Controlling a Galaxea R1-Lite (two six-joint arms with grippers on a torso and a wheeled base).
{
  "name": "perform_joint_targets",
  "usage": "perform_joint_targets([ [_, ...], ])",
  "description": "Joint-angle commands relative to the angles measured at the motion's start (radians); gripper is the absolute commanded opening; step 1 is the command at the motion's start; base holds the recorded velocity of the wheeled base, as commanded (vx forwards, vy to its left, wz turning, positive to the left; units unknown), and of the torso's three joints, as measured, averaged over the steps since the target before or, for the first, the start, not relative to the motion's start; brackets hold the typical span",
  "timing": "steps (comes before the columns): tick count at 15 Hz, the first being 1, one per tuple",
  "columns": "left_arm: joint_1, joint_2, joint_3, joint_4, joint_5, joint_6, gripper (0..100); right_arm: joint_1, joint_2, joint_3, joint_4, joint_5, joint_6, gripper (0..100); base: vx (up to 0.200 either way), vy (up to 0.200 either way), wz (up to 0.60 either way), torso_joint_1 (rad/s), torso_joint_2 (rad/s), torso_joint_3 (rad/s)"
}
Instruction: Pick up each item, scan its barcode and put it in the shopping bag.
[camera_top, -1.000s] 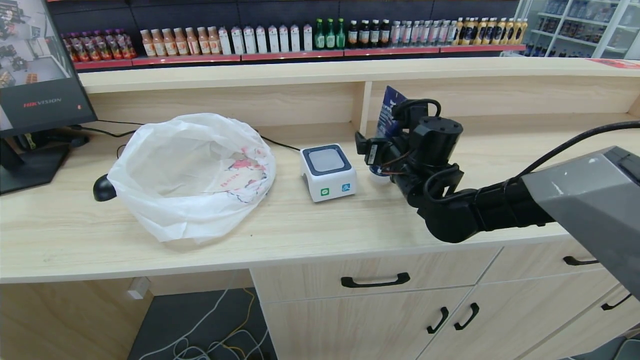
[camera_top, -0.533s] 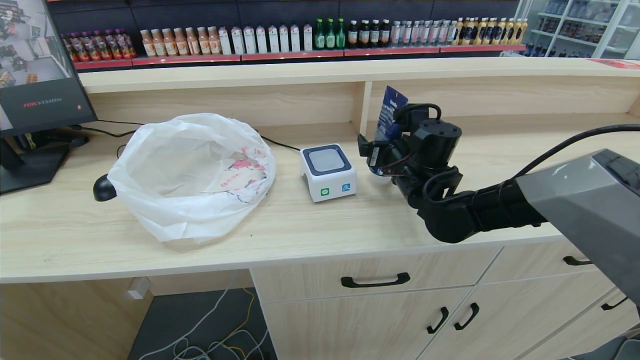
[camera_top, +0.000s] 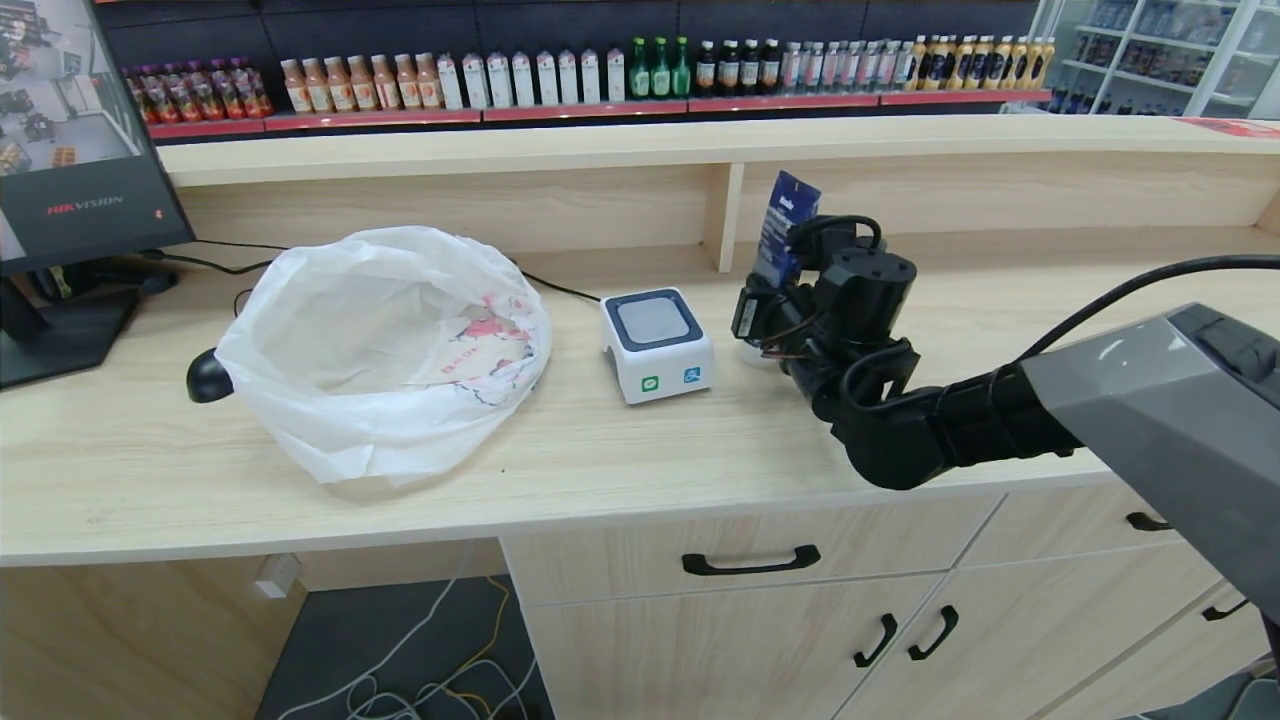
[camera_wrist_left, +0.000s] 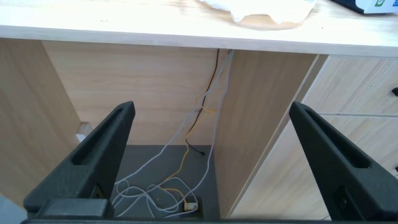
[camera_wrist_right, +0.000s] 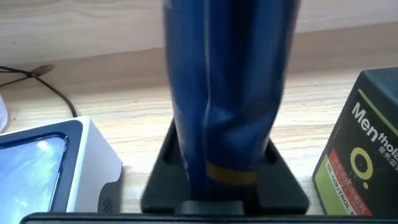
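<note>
A dark blue tube (camera_top: 786, 215) stands upright in my right gripper (camera_top: 768, 308), which is shut on its lower part (camera_wrist_right: 227, 93) just above the counter. It sits a little to the right of the white barcode scanner (camera_top: 655, 342), whose corner also shows in the right wrist view (camera_wrist_right: 43, 168). The white plastic shopping bag (camera_top: 385, 345) lies open on the counter, left of the scanner. My left gripper (camera_wrist_left: 211, 155) hangs open below the counter's front edge with nothing between its fingers (camera_wrist_left: 93, 162).
A dark green box (camera_wrist_right: 360, 155) stands on the counter close beside the tube. A monitor (camera_top: 70, 130) and a black mouse (camera_top: 207, 378) are at the far left. An upright divider (camera_top: 730, 215) and a raised shelf back the counter. Cables (camera_wrist_left: 186, 162) hang underneath.
My right gripper has closed its fingers on the blue tube. Bag and scanner have not moved.
</note>
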Motion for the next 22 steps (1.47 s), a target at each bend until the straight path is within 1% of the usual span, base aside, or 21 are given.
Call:
perform_joint_targets([
  [1, 0.001, 0.000, 0.000, 0.000, 0.000, 0.000, 100, 0.004, -0.007, 0.001, 0.000, -0.001, 0.002, 0, 0.000, 0.000, 0.00, 0.000, 0.00, 0.000],
  [12, 0.001, 0.000, 0.000, 0.000, 0.000, 0.000, 100, 0.060, -0.134, 0.018, 0.006, -0.001, 0.005, 0, 0.000, 0.000, 0.00, 0.000, 0.00, 0.000],
  [14, 0.001, 0.000, 0.000, 0.000, 0.000, 0.000, 100, 0.070, -0.192, 0.074, 0.006, -0.001, -0.017, 0, 0.000, 0.000, 0.00, 0.000, 0.00, 0.000],
  [15, 0.001, 0.000, 0.000, 0.000, 0.000, 0.000, 100, 0.070, -0.192, 0.077, 0.006, -0.001, -0.018, 0, 0.000, 0.000, 0.00, 0.000, 0.00, 0.000],
  [16, 0.001, 0.000, 0.000, 0.000, 0.000, 0.000, 100, 0.076, -0.270, 0.171, 0.002, -0.002, -0.032, 0, 0.000, 0.000, 0.00, 0.000, 0.00, 0.000],
  [17, 0.001, 0.000, 0.000, 0.000, 0.000, 0.000, 100, 0.076, -0.270, 0.171, 0.002, -0.002, -0.032, 0, 0.000, 0.000, 0.00, 0.000, 0.00, 0.000],
  [18, 0.001, 0.000, 0.000, 0.000, 0.000, 0.000, 100, 0.080, -0.384, 0.298, 0.002, -0.004, -0.086, 0, 0.000, 0.000, 0.00, 0.000, 0.00, 0.000],
  [19, 0.001, 0.000, 0.000, 0.000, 0.000, 0.000, 100, 0.082, -0.415, 0.334, 0.002, -0.004, -0.103, 0, 0.000, 0.000, 0.00, 0.000, 0.00, 0.000],
  [20, 0.001, 0.000, 0.000, 0.000, 0.000, 0.000, 100, 0.082, -0.502, 0.435, 0.000, -0.005, -0.146, 0, 0.000, 0.000, 0.00, 0.000, 0.00, 0.000],
  [22, 0.001, 0.000, 0.000, 0.000, 0.000, 0.000, 100, 0.085, -0.608, 0.599, -0.006, -0.002, -0.170, 0, 0.000, 0.000, 0.00, 0.000, 0.00, 0.000],
])
